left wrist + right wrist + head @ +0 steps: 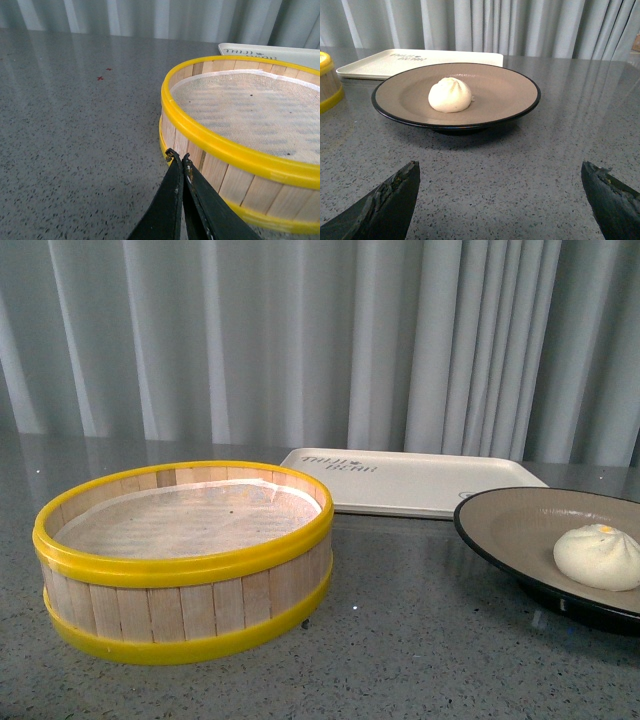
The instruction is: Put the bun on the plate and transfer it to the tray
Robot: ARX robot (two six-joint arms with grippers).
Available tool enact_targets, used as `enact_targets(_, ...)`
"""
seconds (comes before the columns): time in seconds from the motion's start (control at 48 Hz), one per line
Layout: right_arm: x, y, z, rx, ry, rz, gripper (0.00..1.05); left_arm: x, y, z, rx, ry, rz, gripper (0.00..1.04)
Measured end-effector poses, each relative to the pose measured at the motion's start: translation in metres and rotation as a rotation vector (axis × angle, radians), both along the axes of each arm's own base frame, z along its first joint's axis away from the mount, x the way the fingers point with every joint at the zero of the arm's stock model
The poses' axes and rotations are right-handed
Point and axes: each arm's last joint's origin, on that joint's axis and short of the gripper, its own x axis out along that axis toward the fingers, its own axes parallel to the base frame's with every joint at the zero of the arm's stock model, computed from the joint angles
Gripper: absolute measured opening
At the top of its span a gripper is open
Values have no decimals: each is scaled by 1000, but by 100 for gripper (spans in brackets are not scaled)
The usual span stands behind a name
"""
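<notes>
Step 1 looks done: the bun [597,556] sits on the plate [510,525], pleats up, a bit off centre, w/ nothing touching it. The plate stands on the table [400,650] on the robot's right, just in front of the tray [420,480] but not on it. Its far rim overlaps the tray's near corner in the front view, and I can't tell if it overhangs or is just beside it. So the 2nd half, plate onto tray, is all left to do.

The round wooden steamer [185,560] w/ yellow rims stands to the left, showing only its liner, no bun in it.

Right gripper [500,167]: jaws spread wide, holding nothing, low over the table and facing the plate, short of its near rim. Left gripper [179,159]: jaws pressed together on nothing, tips close by the steamer's outer wall. Whether they touch it I can't tell.

Judgement: roughly halfway. The right arm looks best placed for the next move — pinch the plate's near rim, lift a little, carry it back onto the tray. The rim is shallow and the bun sits loose, so the plate prob. needs to be kept level or the bun may roll.
</notes>
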Motion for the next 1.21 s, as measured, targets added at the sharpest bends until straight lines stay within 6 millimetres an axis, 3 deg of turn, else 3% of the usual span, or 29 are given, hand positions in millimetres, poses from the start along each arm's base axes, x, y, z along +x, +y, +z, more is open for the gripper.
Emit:
enact_targets(0.25,0,0,0,0,0,0,96,-28,17,-11,0,3,5,4)
enact_targets(0.625,0,0,0,0,0,0,96,-54,36,-23,-2,-6,11,4)
enact_targets(1.208,0,0,0,0,0,0,96,-79,36,-15,-2,-35,8,4)
